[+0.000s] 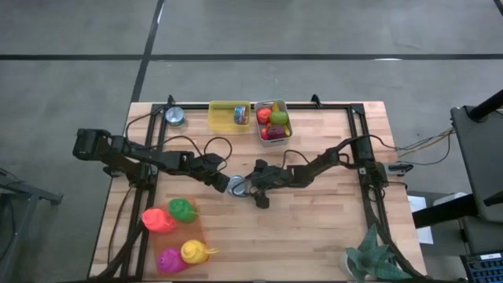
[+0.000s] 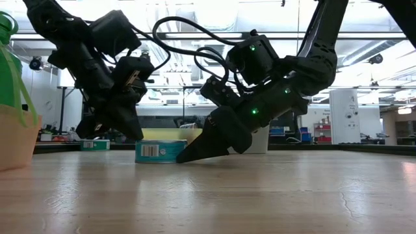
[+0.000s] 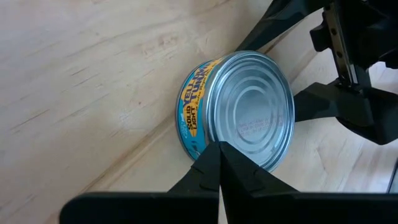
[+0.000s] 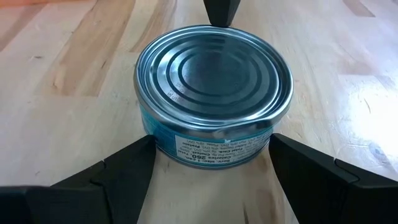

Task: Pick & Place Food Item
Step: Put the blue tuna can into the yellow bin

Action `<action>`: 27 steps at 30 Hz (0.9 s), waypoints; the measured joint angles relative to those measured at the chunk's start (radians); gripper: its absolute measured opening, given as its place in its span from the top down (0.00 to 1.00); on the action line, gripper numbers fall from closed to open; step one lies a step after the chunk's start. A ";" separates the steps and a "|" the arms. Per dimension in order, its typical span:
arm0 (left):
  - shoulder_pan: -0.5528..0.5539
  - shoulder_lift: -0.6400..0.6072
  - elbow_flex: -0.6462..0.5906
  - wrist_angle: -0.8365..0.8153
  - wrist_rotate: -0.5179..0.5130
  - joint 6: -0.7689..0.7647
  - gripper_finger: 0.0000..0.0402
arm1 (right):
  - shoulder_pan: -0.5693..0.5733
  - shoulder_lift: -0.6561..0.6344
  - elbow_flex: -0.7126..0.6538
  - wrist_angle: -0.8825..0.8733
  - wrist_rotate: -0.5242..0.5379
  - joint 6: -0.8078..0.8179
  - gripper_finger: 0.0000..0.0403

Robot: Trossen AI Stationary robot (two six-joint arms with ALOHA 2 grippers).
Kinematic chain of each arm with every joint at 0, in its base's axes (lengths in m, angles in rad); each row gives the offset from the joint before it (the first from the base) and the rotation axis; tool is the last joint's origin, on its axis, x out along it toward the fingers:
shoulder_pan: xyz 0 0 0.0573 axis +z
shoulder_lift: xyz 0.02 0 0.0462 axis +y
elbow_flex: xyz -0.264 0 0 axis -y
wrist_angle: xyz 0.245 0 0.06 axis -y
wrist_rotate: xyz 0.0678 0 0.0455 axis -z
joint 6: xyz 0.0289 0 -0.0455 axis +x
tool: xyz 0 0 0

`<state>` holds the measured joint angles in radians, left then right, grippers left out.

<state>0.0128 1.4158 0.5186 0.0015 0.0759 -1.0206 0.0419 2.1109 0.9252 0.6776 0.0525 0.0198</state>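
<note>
The tuna can (image 1: 236, 185) sits flat on the wooden surface (image 1: 314, 228), right between the two hands. The right hand (image 4: 211, 155) is low at the surface with its fingers (image 4: 118, 171) spread wide; the can lies just beyond their tips, and whether the pads touch its wall cannot be told. The left hand (image 3: 219, 155) faces it from the opposite side of the can, its fingers pressed together into one point that rests against or just beside the can's rim, holding nothing. Beyond the hands, at the surface's far edge, are a yellow tray (image 1: 224, 118) with another can (image 1: 240, 115) in it, a clear bin (image 1: 260, 132) of toy fruit beside it, and a third can (image 1: 174, 117) farther along. On the near side of the left hand stand four coloured bottles (image 1: 179, 232).
</note>
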 joint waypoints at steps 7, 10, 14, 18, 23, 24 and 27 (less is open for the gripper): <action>0.000 0.001 0.000 -0.002 0.002 0.000 0.99 | 0.002 -0.006 0.000 0.007 0.000 -0.004 0.24; 0.000 0.001 0.000 -0.003 0.004 0.001 0.99 | 0.007 -0.016 0.000 0.007 0.003 -0.011 0.24; -0.001 0.000 -0.001 -0.011 0.011 0.003 0.99 | 0.019 -0.038 -0.001 0.007 0.008 -0.046 0.24; -0.001 0.002 -0.001 -0.027 0.011 0.003 0.99 | 0.024 -0.067 0.000 0.039 0.010 -0.070 0.24; -0.001 0.009 -0.003 -0.032 0.002 0.002 0.99 | 0.022 -0.071 0.006 0.086 0.003 -0.101 0.24; 0.000 0.010 -0.003 -0.034 0.002 0.002 0.99 | 0.022 -0.071 0.008 0.081 0.004 -0.106 0.24; -0.001 0.011 -0.003 -0.033 0.003 0.002 0.99 | 0.023 -0.072 0.009 0.075 0.003 -0.100 0.24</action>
<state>0.0120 1.4269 0.5159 -0.0311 0.0788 -1.0187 0.0654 2.0392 0.9342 0.7522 0.0559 -0.0807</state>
